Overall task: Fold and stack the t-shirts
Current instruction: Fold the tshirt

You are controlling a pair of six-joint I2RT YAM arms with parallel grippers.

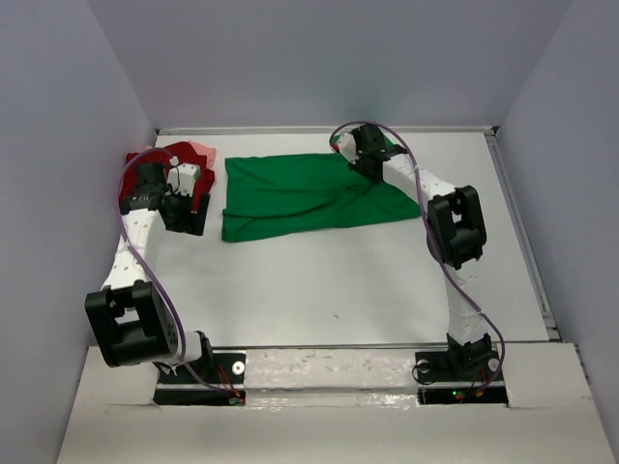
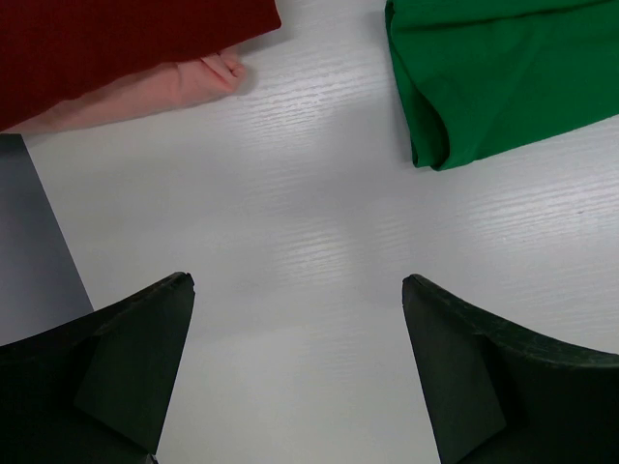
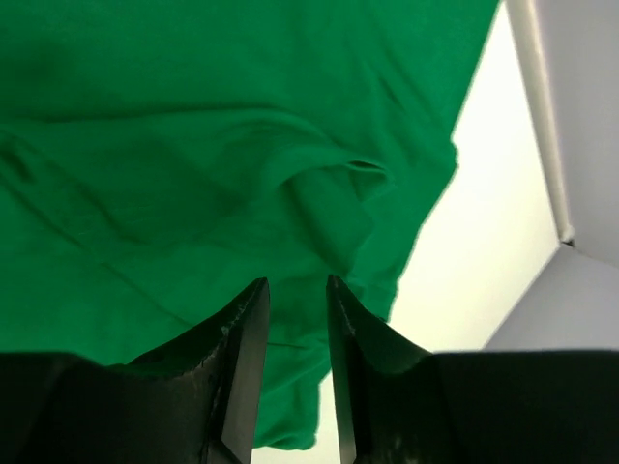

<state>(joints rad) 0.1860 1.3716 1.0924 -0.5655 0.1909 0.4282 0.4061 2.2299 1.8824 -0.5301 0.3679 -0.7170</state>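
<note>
Top external view. Green t-shirt (image 1: 300, 193): spread flat and partly folded at the far middle of the table (image 1: 338, 290). Dark red t-shirt (image 1: 179, 153) and pale pink t-shirt (image 1: 203, 153): bunched together at the far left, partly hidden by the left arm. Left gripper (image 1: 186, 193): placed just beside that pile. Right gripper (image 1: 368, 166): held above the green shirt's right part.

Left wrist view. Left gripper (image 2: 298, 282): jaws spread wide, nothing held, bare table seen between them. Dark red t-shirt (image 2: 126, 39): laid over the pale pink t-shirt (image 2: 145, 97) at upper left. Green t-shirt (image 2: 493, 77): folded edge at upper right, well apart from the pile.

Right wrist view. Right gripper (image 3: 297, 285): jaws drawn to a narrow gap over wrinkled green t-shirt (image 3: 193, 145); whether cloth is pinched cannot be told.
</note>
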